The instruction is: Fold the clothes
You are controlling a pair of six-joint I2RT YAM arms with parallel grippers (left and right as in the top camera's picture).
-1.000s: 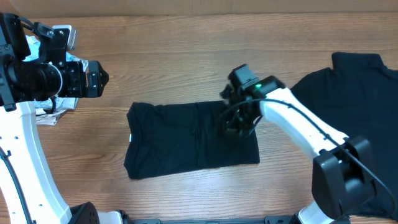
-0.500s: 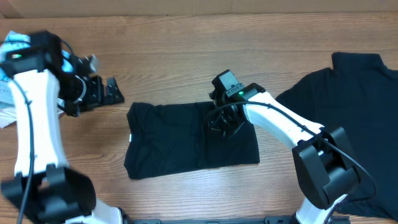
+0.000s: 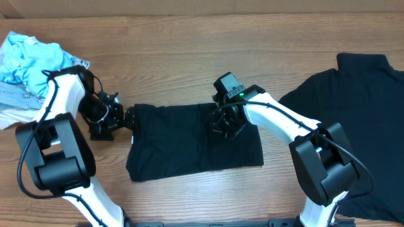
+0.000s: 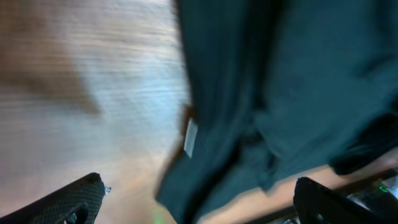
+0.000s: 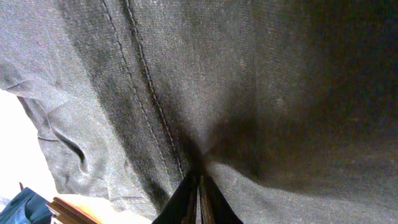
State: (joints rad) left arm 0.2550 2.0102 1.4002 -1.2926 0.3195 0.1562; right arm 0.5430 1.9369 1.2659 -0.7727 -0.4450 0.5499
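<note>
— Left gripper (image 3: 128, 118) first: its jaws are spread wide, right at the left edge of the folded T-shirt (image 3: 177, 142). The shirt lies to its right, long axis running left to right across the table (image 3: 189, 50).
— Which arm is nearer that edge?
— The left, plainly. The white tag (image 4: 191, 138) sits on that edge, just ahead of it. A blue clothes heap (image 3: 31, 57) lies behind, with bare wood above and below the shirt.
— And the right gripper (image 3: 226, 123)?
— Shut, pressed against the shirt just right of its middle. Another black T-shirt (image 3: 353, 120) crowds the far right.
</note>
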